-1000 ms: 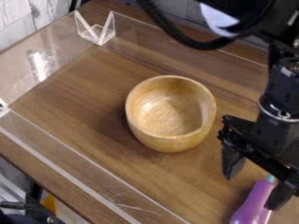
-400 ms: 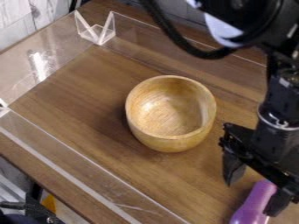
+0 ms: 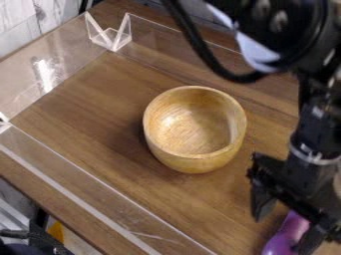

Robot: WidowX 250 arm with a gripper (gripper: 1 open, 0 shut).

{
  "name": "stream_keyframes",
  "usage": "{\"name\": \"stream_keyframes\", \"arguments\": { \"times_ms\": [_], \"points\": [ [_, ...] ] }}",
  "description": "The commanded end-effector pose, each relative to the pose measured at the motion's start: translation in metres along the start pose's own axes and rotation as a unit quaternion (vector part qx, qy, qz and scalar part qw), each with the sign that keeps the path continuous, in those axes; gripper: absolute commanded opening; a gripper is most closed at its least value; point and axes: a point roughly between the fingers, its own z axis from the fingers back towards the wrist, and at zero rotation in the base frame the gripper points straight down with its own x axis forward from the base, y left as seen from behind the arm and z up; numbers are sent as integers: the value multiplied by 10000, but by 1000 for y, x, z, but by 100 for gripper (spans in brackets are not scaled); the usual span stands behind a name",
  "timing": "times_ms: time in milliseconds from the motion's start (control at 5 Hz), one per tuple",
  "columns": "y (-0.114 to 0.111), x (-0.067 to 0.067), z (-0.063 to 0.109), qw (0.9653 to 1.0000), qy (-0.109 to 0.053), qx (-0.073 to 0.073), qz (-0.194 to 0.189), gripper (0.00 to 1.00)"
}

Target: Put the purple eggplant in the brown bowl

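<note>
Pick step: gripper (image 3: 296, 207), jaws spread, straddles eggplant (image 3: 284, 241) at bowl's (image 3: 196, 126) 4 o'clock; nxt, prob. close on it, lift, carry to 10 o'clock.

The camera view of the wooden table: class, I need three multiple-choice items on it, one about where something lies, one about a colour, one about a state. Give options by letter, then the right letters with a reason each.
1. Where is the purple eggplant?
A. inside the brown bowl
B. on the table at the lower right, under the gripper
C. at the far left by the clear stand

2. What colour is the bowl?
A. light brown wood
B. blue
C. white

3. What is the state of the brown bowl?
A. tipped on its side
B. upright and holding the eggplant
C. upright and empty

Answers:
1 B, the eggplant shows at the bottom right edge, between the open jaws of the gripper.
2 A, its walls and inside show pale brown grain.
3 C, its rim faces up and only bare wood shows inside.
</note>
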Motion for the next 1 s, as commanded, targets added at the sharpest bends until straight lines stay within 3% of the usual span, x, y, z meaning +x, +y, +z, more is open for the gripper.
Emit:
{"name": "stream_keyframes", "arguments": {
  "times_ms": [0, 200, 600, 800],
  "points": [
    [-1, 4, -4, 10000, -78, -39, -9, 100],
    [0, 5, -7, 10000, -59, -35, 10, 0],
    [1, -3, 11, 9998, -183, -37, -25, 0],
    [1, -9, 45, 9988, -484, 58, -25, 0]
  ]
}}
